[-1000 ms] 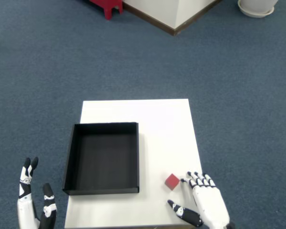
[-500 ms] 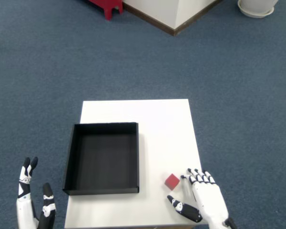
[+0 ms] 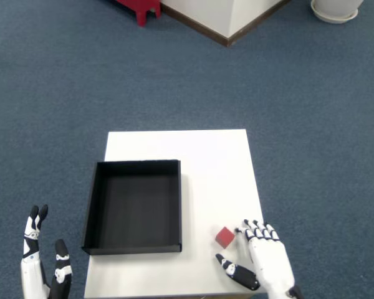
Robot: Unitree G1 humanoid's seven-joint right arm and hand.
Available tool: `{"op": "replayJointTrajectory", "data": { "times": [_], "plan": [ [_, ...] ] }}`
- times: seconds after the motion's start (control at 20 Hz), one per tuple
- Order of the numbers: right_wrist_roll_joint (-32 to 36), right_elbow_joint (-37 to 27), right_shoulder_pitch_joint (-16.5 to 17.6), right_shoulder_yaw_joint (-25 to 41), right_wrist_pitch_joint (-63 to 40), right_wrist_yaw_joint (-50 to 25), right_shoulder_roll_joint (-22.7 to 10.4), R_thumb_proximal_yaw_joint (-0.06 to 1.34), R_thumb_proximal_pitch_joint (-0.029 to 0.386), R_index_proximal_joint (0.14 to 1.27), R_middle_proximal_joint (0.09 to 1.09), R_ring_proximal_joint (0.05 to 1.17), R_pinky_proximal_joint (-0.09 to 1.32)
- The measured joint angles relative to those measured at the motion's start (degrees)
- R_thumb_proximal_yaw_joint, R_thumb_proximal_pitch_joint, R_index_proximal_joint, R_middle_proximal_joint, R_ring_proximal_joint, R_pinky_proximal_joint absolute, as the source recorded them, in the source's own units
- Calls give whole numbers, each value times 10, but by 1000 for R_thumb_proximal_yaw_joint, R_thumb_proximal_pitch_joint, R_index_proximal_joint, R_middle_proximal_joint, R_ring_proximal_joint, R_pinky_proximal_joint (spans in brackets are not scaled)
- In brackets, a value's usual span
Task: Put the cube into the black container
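A small red cube (image 3: 225, 237) rests on the white table (image 3: 199, 156), just right of the black container (image 3: 134, 207). The container is a shallow open tray with nothing inside. My right hand (image 3: 265, 261) lies over the table's near right corner, open, fingers spread. Its fingertips (image 3: 247, 232) reach up beside the cube's right side and the thumb (image 3: 237, 274) points left below the cube. The cube sits between thumb and fingers, not held.
My left hand (image 3: 40, 265) hangs open off the table's left side, over blue carpet. A red stool leg (image 3: 140, 9), a white wall corner (image 3: 227, 18) and a white pot base (image 3: 336, 9) stand far beyond the table.
My right hand has crept left and forward, bringing the thumb and fingertips closer around the cube. The cube and container have not moved.
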Motion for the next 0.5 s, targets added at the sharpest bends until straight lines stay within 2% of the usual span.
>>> {"op": "replayJointTrajectory", "data": {
  "times": [0.5],
  "plan": [
    [-23,1,7,16,8,-25,15,371,-4,455,162,158,-38]
  ]
}}
